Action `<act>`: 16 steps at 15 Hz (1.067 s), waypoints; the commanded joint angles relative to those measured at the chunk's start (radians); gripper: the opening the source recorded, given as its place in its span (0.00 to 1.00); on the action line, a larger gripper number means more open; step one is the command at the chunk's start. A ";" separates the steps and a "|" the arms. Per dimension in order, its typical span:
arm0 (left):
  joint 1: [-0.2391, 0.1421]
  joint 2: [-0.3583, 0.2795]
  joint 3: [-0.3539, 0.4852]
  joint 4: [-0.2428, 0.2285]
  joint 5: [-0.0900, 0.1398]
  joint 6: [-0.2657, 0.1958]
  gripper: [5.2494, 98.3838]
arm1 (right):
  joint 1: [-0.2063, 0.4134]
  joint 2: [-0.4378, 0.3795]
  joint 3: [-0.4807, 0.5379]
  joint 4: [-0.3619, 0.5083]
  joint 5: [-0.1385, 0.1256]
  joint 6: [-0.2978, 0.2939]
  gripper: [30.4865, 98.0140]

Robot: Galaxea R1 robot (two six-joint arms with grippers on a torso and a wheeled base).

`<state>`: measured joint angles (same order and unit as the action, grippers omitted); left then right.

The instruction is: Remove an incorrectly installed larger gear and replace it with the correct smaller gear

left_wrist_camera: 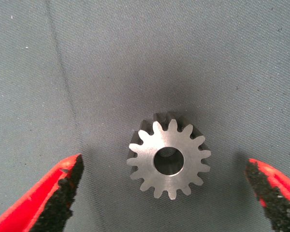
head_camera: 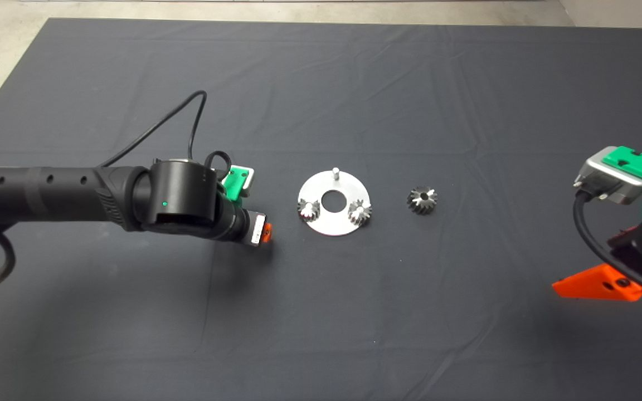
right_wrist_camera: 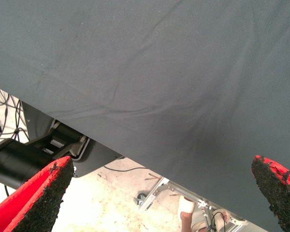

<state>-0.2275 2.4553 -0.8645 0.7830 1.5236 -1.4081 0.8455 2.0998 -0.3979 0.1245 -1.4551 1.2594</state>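
1. the left gripper [left_wrist_camera: 166, 186], green-bodied with two red fingers, reaches out from the left side of the dark grey mat [head_camera: 321, 334] and hangs just left of a round silver metal plate [head_camera: 332, 223] with a centre hole.
2. its fingers are spread wide and hold nothing; in the left wrist view the small bright silver steel gear [left_wrist_camera: 168, 158], with fine even teeth and a round bore, lies flat on the mat between the two black pads, clear of both.
3. that smaller gear cannot be seen in the head view, where the arm covers it.
4. the silver plate carries two small toothed gears, one at its left edge [head_camera: 309, 209] and one at its right edge [head_camera: 360, 213], and a short upright silver pin [head_camera: 335, 172] at its far edge, bare.
5. the larger steel gear with coarse flared teeth [head_camera: 422, 200] and dark flanks sits on the mat just right of the plate, apart from it.
6. the right gripper [right_wrist_camera: 162, 203] waits at the mat's right edge, fingers wide apart and empty; its wrist view shows the mat's edge, the floor beyond and a person's foot [right_wrist_camera: 186, 208].
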 commanded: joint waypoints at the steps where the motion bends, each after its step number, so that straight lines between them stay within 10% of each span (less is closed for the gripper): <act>1: 0.007 -0.002 0.001 0.012 0.010 0.000 0.85 | 0.021 -0.018 0.007 0.035 0.002 0.009 0.98; 16: 0.016 0.009 -0.046 0.013 -0.053 0.008 0.80 | 0.021 -0.017 0.015 0.034 0.002 0.009 0.98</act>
<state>-0.1996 2.4656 -0.9023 0.7832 1.4683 -1.4047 0.8455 2.0811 -0.3887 0.1250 -1.4553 1.2617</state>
